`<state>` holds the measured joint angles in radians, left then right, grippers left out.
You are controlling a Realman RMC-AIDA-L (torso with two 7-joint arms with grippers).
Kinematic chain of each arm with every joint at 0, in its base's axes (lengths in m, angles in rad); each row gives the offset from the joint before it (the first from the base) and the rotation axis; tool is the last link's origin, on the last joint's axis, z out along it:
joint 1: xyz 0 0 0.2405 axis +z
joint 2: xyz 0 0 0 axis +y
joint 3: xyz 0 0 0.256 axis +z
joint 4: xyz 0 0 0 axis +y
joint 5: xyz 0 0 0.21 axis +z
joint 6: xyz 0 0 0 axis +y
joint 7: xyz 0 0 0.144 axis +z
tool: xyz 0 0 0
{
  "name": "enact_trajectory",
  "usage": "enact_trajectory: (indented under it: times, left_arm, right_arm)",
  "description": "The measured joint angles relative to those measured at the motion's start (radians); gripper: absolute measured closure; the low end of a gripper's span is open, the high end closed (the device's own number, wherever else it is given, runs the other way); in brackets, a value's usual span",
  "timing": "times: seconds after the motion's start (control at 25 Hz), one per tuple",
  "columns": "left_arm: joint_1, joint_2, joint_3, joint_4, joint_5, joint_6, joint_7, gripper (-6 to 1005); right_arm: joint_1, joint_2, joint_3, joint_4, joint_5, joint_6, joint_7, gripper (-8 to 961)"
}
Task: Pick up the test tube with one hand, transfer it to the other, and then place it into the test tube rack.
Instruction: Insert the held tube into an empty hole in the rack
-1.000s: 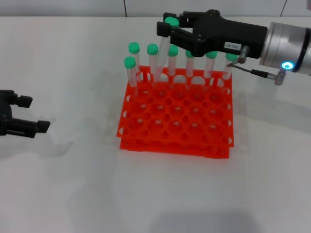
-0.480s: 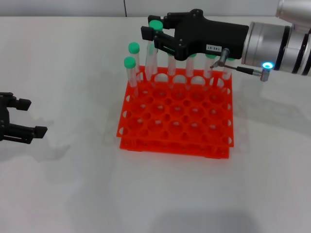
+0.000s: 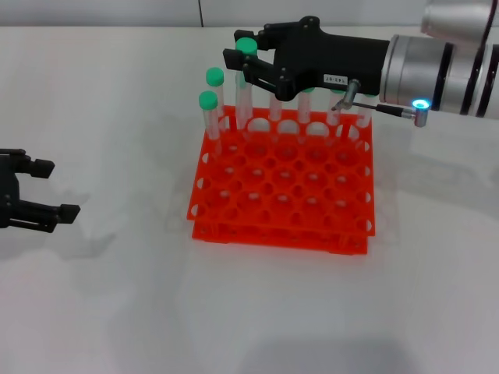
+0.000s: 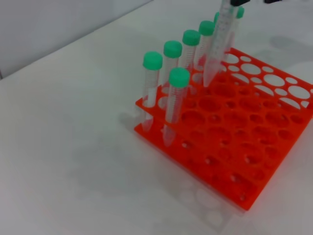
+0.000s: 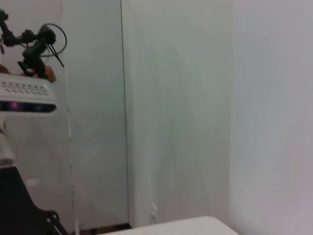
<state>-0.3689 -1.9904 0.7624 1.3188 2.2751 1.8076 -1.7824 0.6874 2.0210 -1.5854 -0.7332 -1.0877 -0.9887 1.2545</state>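
Upright green-capped tubes [image 3: 207,117] crowd the far row and left corner of your test tube rack [image 3: 284,183], blocking approach there. Its nearer holes stand unfilled, reachable from above. Bare desk [image 3: 125,296] surrounds it.

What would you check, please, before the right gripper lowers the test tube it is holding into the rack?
1. Grip: the right gripper is shut on the test tube just under its green cap: ok.
2. Tube attitude: it hangs close to upright, tip down, in the left wrist view: ok.
3. Tip over a free hole: it hangs above the back rows of the test tube rack, but the exact hole is unclear: cannot tell.
4. Clearance from neighbouring tubes: those two stand apart; the tubes behind the gripper are partly hidden: cannot tell.
5. Left gripper out of the way: open, low at the table's left, far from the rack: ok.
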Motion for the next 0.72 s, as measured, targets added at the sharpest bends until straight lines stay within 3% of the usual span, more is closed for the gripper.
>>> enact_trajectory:
  times: [0.72]
  left_arm:
    - [-0.009, -0.007, 0.004, -0.004, -0.004, -0.001, 0.002, 125]
  right_arm:
    - [0.004, 0.007, -0.026, 0.001, 0.007, 0.087, 0.041, 690]
